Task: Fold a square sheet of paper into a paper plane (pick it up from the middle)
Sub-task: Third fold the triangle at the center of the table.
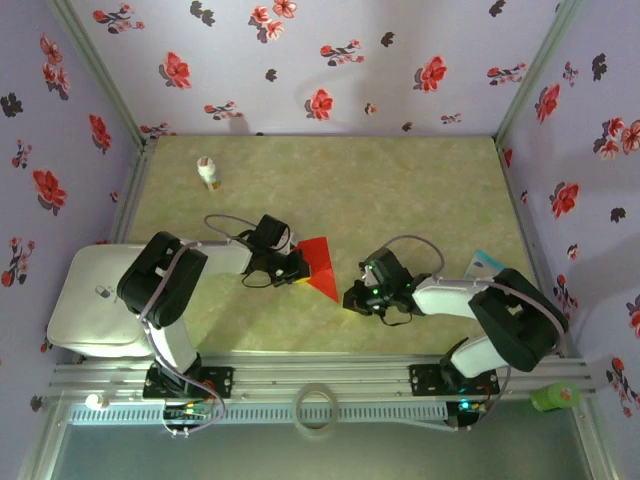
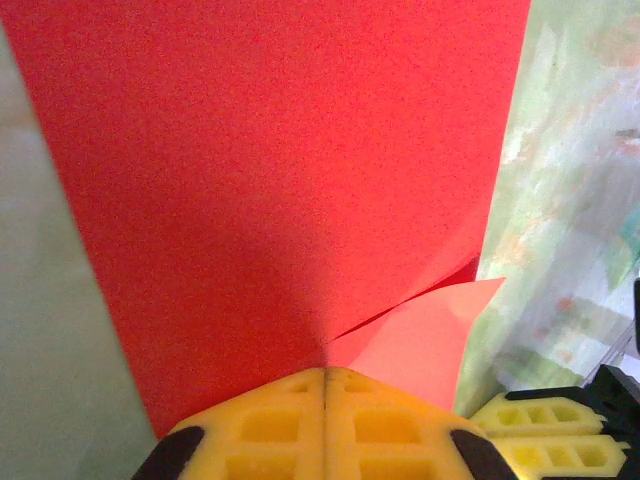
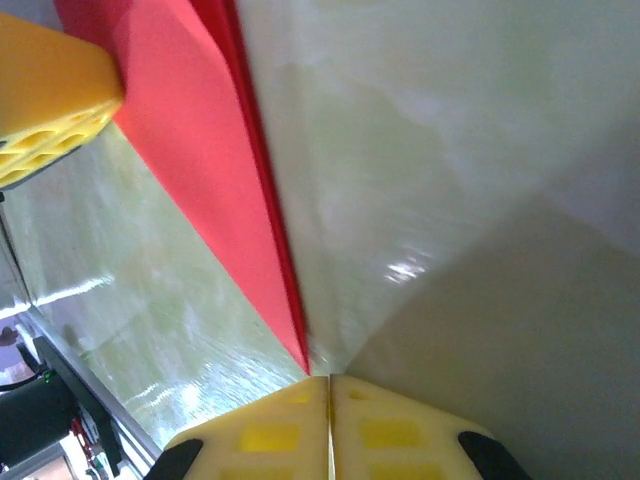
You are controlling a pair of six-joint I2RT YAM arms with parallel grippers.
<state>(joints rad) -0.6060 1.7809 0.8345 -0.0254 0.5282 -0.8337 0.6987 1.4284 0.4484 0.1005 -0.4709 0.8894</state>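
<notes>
L jaws tight on 1 red sheet (image 1: 320,262) (creased); R jaws closed by tip.

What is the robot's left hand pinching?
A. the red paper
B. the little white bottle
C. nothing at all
A: the left gripper is shut on the near edge of the red paper, while the white bottle stands by itself far off at the back.

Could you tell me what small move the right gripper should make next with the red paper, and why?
Probably ease the right gripper open and back off the tip of the red paper: its jaws look shut right at that point, while the left gripper pinches the sheet.
</notes>
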